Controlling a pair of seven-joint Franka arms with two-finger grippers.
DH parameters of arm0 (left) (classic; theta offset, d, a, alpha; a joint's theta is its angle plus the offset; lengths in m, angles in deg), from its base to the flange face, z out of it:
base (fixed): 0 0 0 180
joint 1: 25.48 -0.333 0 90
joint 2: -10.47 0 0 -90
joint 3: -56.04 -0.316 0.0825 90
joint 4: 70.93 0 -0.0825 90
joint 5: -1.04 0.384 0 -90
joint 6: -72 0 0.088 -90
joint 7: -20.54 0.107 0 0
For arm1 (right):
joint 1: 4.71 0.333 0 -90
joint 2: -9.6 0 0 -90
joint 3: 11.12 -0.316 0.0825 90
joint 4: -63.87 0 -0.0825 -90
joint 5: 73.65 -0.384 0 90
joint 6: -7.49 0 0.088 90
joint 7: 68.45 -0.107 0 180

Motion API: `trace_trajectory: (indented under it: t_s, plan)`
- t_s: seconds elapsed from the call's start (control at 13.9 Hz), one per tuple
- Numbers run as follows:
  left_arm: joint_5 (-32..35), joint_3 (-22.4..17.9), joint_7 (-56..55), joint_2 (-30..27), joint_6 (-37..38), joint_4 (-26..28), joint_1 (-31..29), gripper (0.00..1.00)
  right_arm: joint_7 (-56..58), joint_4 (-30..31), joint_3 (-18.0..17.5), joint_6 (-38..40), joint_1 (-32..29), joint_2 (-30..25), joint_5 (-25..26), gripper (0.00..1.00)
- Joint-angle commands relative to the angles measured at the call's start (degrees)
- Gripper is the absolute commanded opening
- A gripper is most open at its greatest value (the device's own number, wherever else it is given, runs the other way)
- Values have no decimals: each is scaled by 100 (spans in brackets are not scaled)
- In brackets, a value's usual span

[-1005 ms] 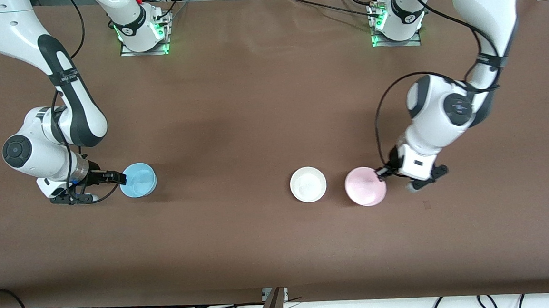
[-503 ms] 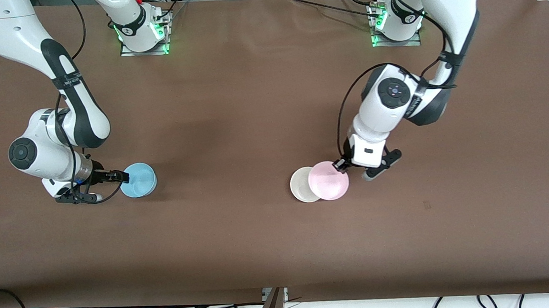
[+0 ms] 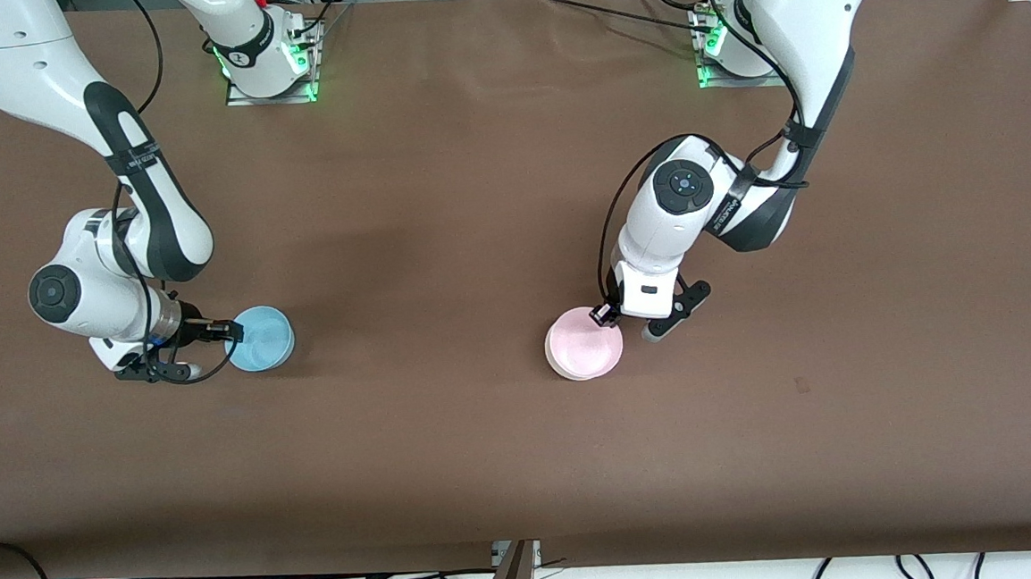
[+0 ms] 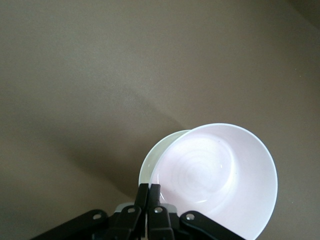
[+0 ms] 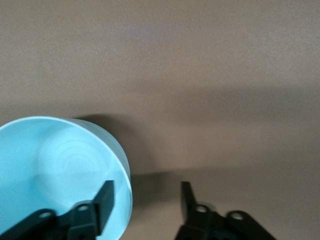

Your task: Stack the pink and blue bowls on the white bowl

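The pale pink bowl [image 3: 584, 351] is held by its rim in my left gripper [image 3: 608, 313], which is shut on it. It hangs right over the white bowl [image 3: 550, 359] and hides all but a thin edge. In the left wrist view the pink bowl [image 4: 215, 175] is tilted in my left gripper [image 4: 148, 188], with the white bowl's rim [image 4: 148, 162] showing beside it. The light blue bowl [image 3: 261, 338] stands toward the right arm's end of the table. My right gripper [image 3: 230, 331] is open astride its rim: in the right wrist view [image 5: 146, 192] one finger is inside the blue bowl [image 5: 55, 165], the other outside.
The brown table [image 3: 439, 214] is bare apart from the bowls. The two arm bases [image 3: 269, 63] stand along its edge farthest from the front camera. Cables lie past the table edge nearest that camera.
My left gripper has carried the pink bowl toward the right arm's end, from beside the white bowl to over it. The right arm shifted slightly; the blue bowl stayed put.
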Motion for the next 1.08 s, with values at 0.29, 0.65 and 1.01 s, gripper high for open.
trace_trajectory:
  t_s: [0.29,0.65,1.01]
  plan:
    - [154,-75,-267,233,-246,-160,64,0,72,54,-92,-32,-41,-41,-110,3]
    - [163,-83,-328,321,-395,-160,55,0,37,-174,-293,276,-32,-199,-110,0]
    - [163,-92,-328,426,-413,-160,64,0,19,-359,-662,583,-23,-331,-110,0]
